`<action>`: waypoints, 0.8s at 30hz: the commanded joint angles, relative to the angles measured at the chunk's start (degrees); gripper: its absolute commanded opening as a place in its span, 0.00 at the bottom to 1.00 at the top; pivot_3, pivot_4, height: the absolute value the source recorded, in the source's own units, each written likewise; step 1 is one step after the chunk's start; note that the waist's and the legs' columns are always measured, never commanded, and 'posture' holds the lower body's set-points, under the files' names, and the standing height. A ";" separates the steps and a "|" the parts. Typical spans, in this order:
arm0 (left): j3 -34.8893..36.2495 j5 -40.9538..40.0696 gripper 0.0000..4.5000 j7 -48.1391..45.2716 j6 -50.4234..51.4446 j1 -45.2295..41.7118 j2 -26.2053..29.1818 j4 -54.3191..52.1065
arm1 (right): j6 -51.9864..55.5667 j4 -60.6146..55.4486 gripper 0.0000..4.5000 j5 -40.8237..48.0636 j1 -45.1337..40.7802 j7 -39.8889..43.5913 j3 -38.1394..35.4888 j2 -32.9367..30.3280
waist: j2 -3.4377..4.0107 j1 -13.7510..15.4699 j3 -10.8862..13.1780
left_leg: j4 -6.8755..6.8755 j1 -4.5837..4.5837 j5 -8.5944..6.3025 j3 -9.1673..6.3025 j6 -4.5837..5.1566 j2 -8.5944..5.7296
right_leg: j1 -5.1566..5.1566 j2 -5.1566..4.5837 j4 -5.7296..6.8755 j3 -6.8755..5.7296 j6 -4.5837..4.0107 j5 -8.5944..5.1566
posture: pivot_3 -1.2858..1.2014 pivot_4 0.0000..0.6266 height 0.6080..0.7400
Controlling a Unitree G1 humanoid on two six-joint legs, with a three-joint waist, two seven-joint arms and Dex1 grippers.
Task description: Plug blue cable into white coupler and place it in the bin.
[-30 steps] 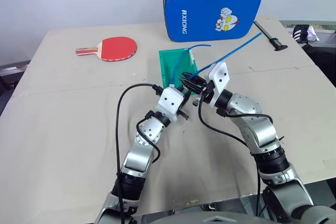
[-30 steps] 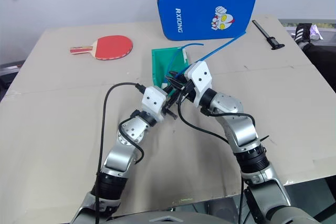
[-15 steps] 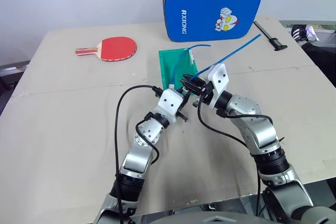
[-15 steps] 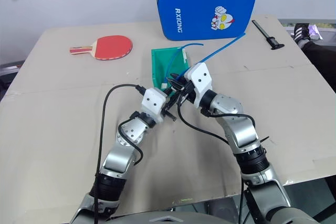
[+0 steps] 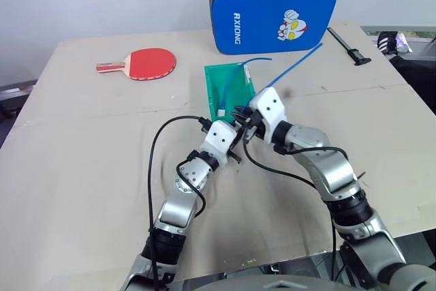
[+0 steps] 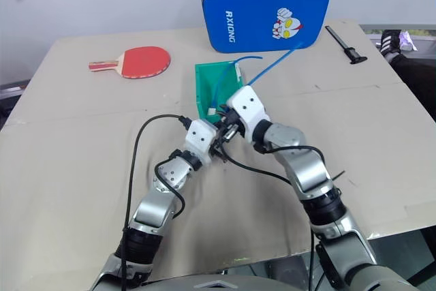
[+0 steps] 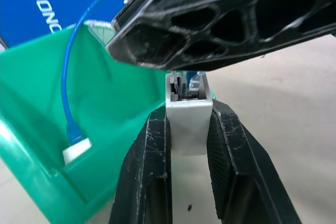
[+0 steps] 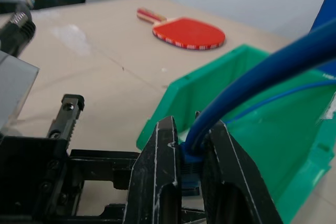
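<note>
My left gripper (image 7: 189, 114) is shut on the white coupler (image 7: 188, 124), its socket end facing away from the wrist. My right gripper (image 8: 190, 129) is shut on the plug end of the blue cable (image 8: 262, 69). The cable's free length rises back and to the right (image 5: 296, 67). The two grippers meet tip to tip at the near edge of the green bin (image 5: 219, 85). A black finger (image 7: 220, 19) of the right gripper hangs just over the coupler's socket. The plug tip sits at the socket; how deep it goes is hidden. Another blue cord with a white block (image 7: 75, 149) lies in the bin.
A big blue padded case (image 5: 272, 15) stands behind the bin. A red table tennis paddle (image 5: 146, 63) lies at the back left, and a black tool (image 5: 351, 46) at the back right. Black wires loop from both wrists over the tan table (image 5: 82, 168).
Both hands sank a little toward the table. The right wrist tipped down and moved left onto the left gripper, and the cable's free end swung left with it.
</note>
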 commanded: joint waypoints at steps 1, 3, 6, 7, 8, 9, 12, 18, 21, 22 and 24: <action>-0.31 -0.57 0.07 -0.12 -2.30 -1.57 -0.84 -3.99 | 8.40 3.92 0.00 -2.93 -2.34 -3.85 1.79 1.77 | 0.00 -0.03 0.00 | 0.00 -0.01 0.00 0.01 0.00 0.00 | -0.04 0.00 0.03 0.01 0.00 0.00 | 0.52 0.24 1.00; -0.31 -0.60 0.07 -0.11 -2.13 -1.68 -1.02 -3.97 | 10.03 5.02 0.00 -3.38 -3.17 -3.83 3.04 2.46 | 0.00 0.09 0.00 | 0.00 -0.10 0.01 -0.02 -0.01 0.00 | -0.11 0.00 0.03 -0.01 0.00 0.00 | 0.52 0.24 1.00; -0.21 -0.81 0.07 0.00 -1.75 -1.75 -1.46 -4.28 | 11.41 6.33 0.00 -3.49 -3.02 -3.60 3.93 3.22 | 0.00 0.16 0.00 | 0.01 -0.20 0.01 -0.03 -0.02 -0.01 | -0.12 -0.02 -0.06 -0.04 0.00 0.00 | 0.52 0.24 1.00; 0.14 -1.28 0.07 0.20 -1.58 -1.91 -1.84 -4.49 | 11.48 7.46 0.00 -3.33 -2.21 -3.43 3.90 3.40 | -0.01 0.10 -0.01 | 0.01 -0.20 0.01 0.00 -0.02 -0.02 | -0.12 -0.03 -0.07 -0.02 0.00 0.00 | 0.52 0.24 1.00; 0.46 -1.65 0.07 0.39 -1.43 -2.06 -2.17 -4.72 | 11.37 8.49 0.00 -3.27 -1.41 -3.25 3.84 3.44 | -0.02 0.08 -0.02 | 0.01 -0.20 0.01 0.03 -0.02 -0.03 | -0.12 -0.03 -0.08 0.01 0.00 0.00 | 0.52 0.24 1.00; 0.72 -1.96 0.07 0.44 -1.31 -2.18 -2.44 -4.95 | 11.05 9.39 0.00 -3.24 -0.74 -3.02 3.80 3.38 | -0.02 0.09 -0.02 | 0.01 -0.19 0.01 0.04 -0.02 -0.03 | -0.12 -0.03 -0.08 0.02 0.01 0.00 | 0.52 0.24 1.00; 1.07 -2.28 0.07 0.37 -0.90 -2.30 -3.11 -5.69 | 10.56 11.34 0.00 -2.78 0.87 -2.29 3.59 3.40 | -0.04 0.07 -0.03 | 0.01 -0.14 0.01 0.02 -0.01 -0.04 | -0.12 -0.02 -0.01 0.00 0.01 0.01 | 0.52 0.24 1.00; 1.93 -3.37 0.07 0.18 0.30 -3.53 -4.44 -8.14 | 8.87 12.32 0.00 -2.86 2.63 -1.81 3.39 3.82 | -0.04 -0.02 -0.03 | 0.01 -0.10 0.00 0.01 0.00 -0.03 | -0.12 0.00 0.08 0.01 0.01 0.01 | 0.52 0.24 1.00; 2.00 -3.06 0.07 0.05 0.58 -3.83 -4.19 -9.16 | 6.80 11.14 0.00 -3.20 1.73 -2.63 2.25 4.24 | -0.04 -0.02 -0.03 | 0.00 -0.12 0.00 0.02 0.00 -0.03 | -0.12 0.00 0.02 0.01 0.01 0.01 | 0.52 0.24 1.00; 2.04 -3.01 0.07 -0.01 0.56 -3.82 -4.06 -9.25 | 5.80 10.81 0.00 -3.42 1.26 -2.68 1.94 4.12 | -0.04 -0.01 -0.03 | 0.00 -0.12 0.00 0.02 -0.01 -0.03 | -0.12 0.00 0.01 0.01 0.01 0.01 | 0.52 0.24 1.00; 2.21 -2.87 0.07 -0.09 0.32 -3.85 -3.74 -9.17 | 4.23 10.08 0.00 -3.88 0.08 -2.79 1.42 3.78 | -0.04 0.00 -0.03 | 0.00 -0.14 0.01 0.01 -0.01 -0.03 | -0.13 0.00 0.00 0.00 0.01 0.01 | 0.52 0.24 1.00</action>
